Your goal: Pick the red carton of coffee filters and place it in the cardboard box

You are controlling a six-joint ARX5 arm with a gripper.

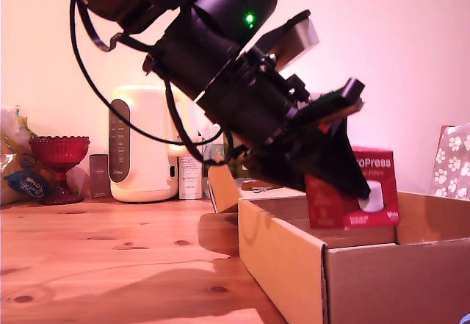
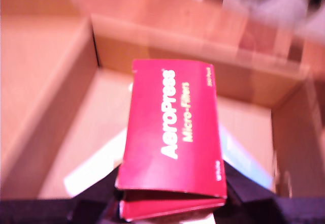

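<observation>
**Red carton held over the open cardboard box**

Taking the cardboard box [image 1: 294, 265] as our landmark, in the exterior view we see bare wooden table [image 1: 110, 265] stretching away to its left, with open room there. Well behind that stretch stand a dark red glass bowl [image 1: 59, 155] and a cream appliance [image 1: 143, 144]. The gripper [image 1: 345, 181] slants down over the box, its jaws clamped on the red carton of coffee filters [image 1: 374, 192], which hangs above the box's rim, partly below the far wall's top edge (we cannot tell whether it touches anything). A patterned item [image 1: 452, 159] shows beyond the box's right side.

Only the wrist view shows us the interior: the carton [image 2: 172, 127] sits over the box's floor [image 2: 101, 117], walls clear on both sides, with pale paper lying beneath.
</observation>
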